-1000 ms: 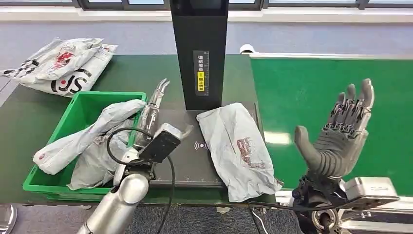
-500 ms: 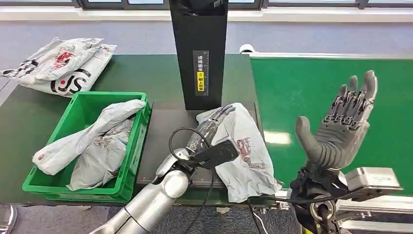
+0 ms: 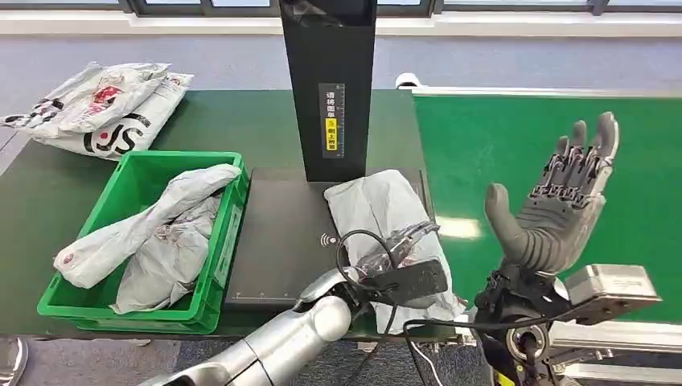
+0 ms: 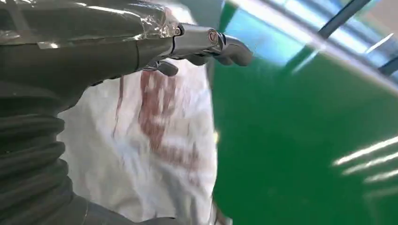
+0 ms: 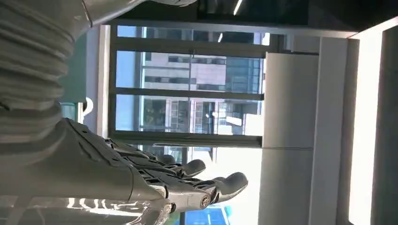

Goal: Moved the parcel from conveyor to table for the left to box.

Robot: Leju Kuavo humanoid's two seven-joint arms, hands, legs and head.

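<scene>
The green conveyor runs along the right, and beside it the dark green table carries a tall black post, a flat black pad at the post's foot, and a green box on the left.

The parcel — a grey plastic mailing bag with a red print — lies on the table, across the pad's right side and just beside the conveyor's edge, so it is off the belt and not yet in the box. It looks soft, thin and light, with wrinkled, slack film that will sag and fold when lifted, and the glossy surface could slip through a loose grip. I would gather a good pinch of the bulkier middle, near the red print, rather than a flat corner that may slide free.

The left hand rests low over the parcel with its fingers stretched along the film; the left wrist view shows the fingers extended above the bag, not curled around it, so it grasps nothing so far as I can tell. The right hand is raised over the conveyor, palm toward the head camera, fingers spread and empty.

By count: one parcel on the pad, what look like two grey bags in the box, and a heap of perhaps two or three more at the table's far left — the exact number there is hard to tell.
</scene>
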